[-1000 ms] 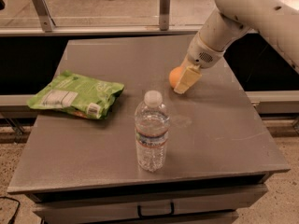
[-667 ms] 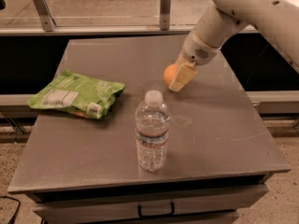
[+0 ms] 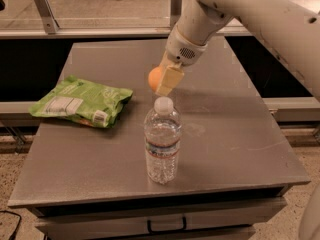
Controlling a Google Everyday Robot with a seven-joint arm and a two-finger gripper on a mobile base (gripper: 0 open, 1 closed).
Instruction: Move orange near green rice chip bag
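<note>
The orange (image 3: 155, 78) is small, round and bright orange, held in my gripper (image 3: 163, 80) above the middle of the grey table (image 3: 240, 134). The gripper's cream fingers (image 3: 169, 80) are shut on it, and the white arm reaches in from the upper right. The green rice chip bag (image 3: 82, 101) lies flat near the table's left edge, with a white label panel and barcode facing up. The orange hangs to the right of the bag, a short gap away, and just behind the bottle's cap.
A clear water bottle (image 3: 162, 140) with a white cap stands upright at the table's front middle, in front of the gripper. A rail with metal posts (image 3: 44, 4) runs behind the table. A drawer handle (image 3: 166, 227) sits under the front edge.
The gripper has carried the orange leftward, from the table's right side towards the middle and closer to the bag. The bag and the bottle have not moved.
</note>
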